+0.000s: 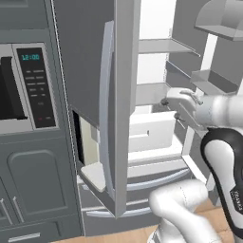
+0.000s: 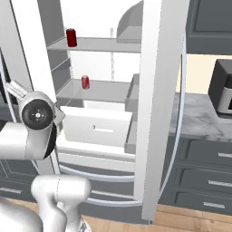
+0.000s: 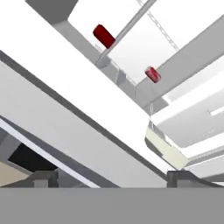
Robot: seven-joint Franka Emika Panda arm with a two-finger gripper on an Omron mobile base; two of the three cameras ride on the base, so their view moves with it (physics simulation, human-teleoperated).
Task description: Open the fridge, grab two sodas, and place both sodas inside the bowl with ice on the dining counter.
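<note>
nearest you, the pincer stands spread wide with nothing between its tips, so you hold no can yet; in the right base view the hand sits at the left edge of the open fridge, level with the white drawer. just beyond it both fridge doors stand swung out, their long silver handles facing away from the opening, so the opening step looks done. further in, on the lower of the two shelves, the near soda stands upright and alone. deepest and highest, the far soda stands on the upper shelf, well apart from the first. neither can is touched. as you judge it, both grabs remain, then carrying each to the bowl on the dining tabletop, which lies somewhere outside these views.
</note>
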